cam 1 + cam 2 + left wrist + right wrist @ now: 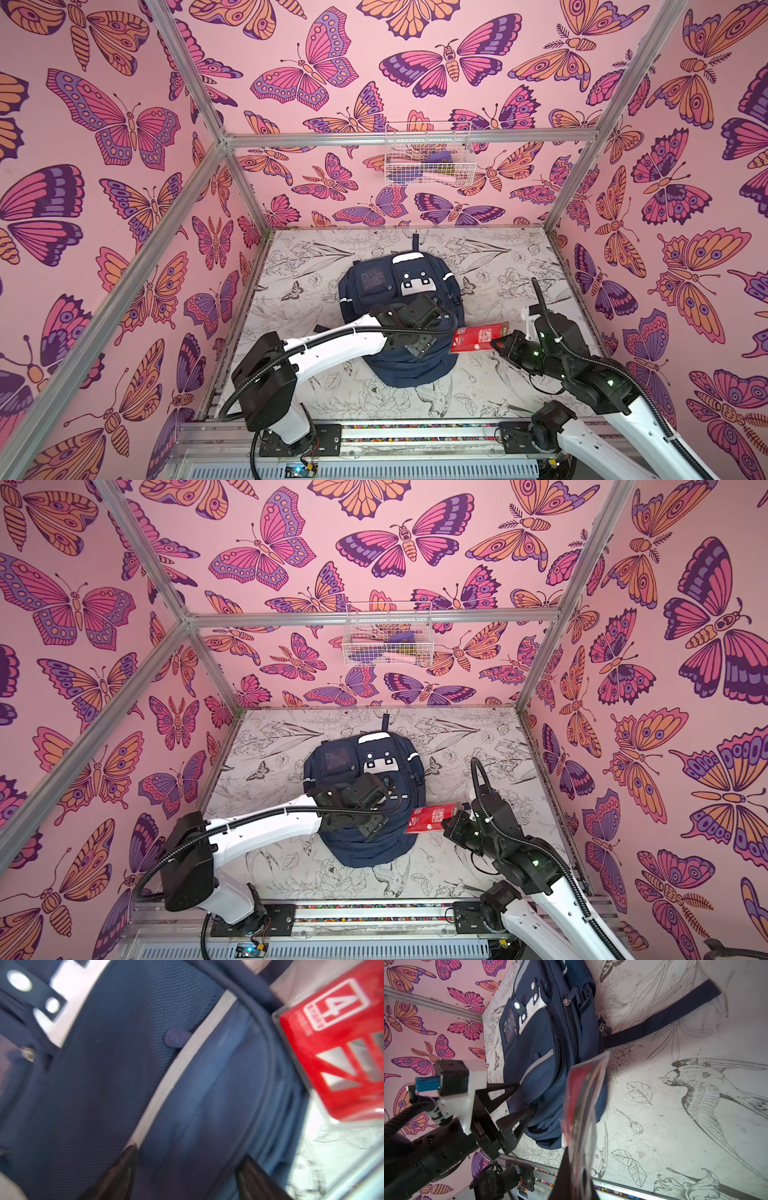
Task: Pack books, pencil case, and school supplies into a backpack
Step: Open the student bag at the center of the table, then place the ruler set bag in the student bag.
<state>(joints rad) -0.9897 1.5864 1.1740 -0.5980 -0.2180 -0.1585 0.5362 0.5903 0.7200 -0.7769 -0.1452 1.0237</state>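
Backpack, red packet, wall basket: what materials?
Backpack: woven synthetic fabric, matte, with visible weave; stripes look reflective.
Red packet: likely red card in clear glossy plastic; glare and bowing show it.
Basket: white coated wire grid, probably metal.

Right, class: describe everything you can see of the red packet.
The red packet is a flat, glossy red card sealed in clear plastic, with white print, a boxed 4 and silvery shapes. The right pincer clamps one end, holding it off the table beside the backpack; whether they touch is unclear.
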